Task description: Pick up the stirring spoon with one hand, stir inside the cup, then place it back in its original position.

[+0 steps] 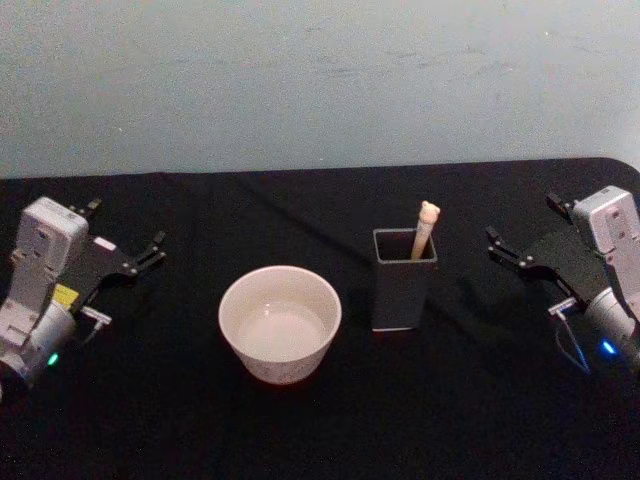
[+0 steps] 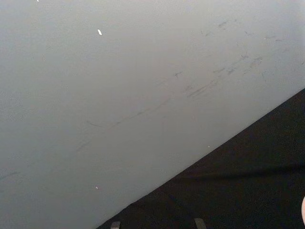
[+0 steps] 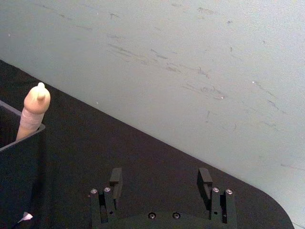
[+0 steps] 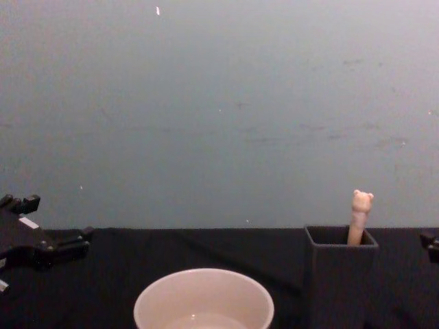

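Spoon [image 1: 428, 225] looks light, stiff and kinda slick, standing in the dark holder [image 1: 403, 290] right of the cup [image 1: 283, 368], so I'd pinch the cream handle under the bear head; head view shows left tool [image 1: 128, 222] and right tool [image 1: 522, 220] both spread, chest view shows how far the handle pokes out.

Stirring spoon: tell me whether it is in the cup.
No, the stirring spoon stands in the dark grey holder, apart from the cup.

Dim, even room light; the pale wall [image 1: 320, 80] is softly lit; the black worktop [image 1: 160, 420] swallows shadows; the cup [image 1: 262, 366] holds faint inner shade.
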Tool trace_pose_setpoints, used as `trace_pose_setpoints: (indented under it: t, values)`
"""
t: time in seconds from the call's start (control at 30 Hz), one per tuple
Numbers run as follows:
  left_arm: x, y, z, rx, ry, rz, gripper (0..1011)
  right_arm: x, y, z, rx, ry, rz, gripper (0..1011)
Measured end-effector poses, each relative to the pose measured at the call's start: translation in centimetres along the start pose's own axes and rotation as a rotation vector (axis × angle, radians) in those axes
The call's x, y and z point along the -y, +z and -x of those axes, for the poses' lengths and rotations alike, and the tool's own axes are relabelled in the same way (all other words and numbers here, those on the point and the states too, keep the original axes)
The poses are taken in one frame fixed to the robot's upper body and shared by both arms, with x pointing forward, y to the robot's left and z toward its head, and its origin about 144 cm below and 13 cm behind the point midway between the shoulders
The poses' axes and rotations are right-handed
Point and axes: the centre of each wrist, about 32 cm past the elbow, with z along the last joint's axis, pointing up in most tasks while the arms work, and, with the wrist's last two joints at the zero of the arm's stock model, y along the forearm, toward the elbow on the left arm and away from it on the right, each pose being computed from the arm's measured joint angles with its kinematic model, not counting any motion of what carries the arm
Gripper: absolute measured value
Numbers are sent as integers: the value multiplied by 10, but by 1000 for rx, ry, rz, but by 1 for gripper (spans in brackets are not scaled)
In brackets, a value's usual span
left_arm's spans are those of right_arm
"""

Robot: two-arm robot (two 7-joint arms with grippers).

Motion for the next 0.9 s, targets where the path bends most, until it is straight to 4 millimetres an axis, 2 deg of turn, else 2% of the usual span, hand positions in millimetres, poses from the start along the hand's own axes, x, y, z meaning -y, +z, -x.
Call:
trace_pose_setpoints:
  t: [0.9]
  values:
    - [0,0,0,0,0,0,1001,0,0,0,0,0,0,1003]
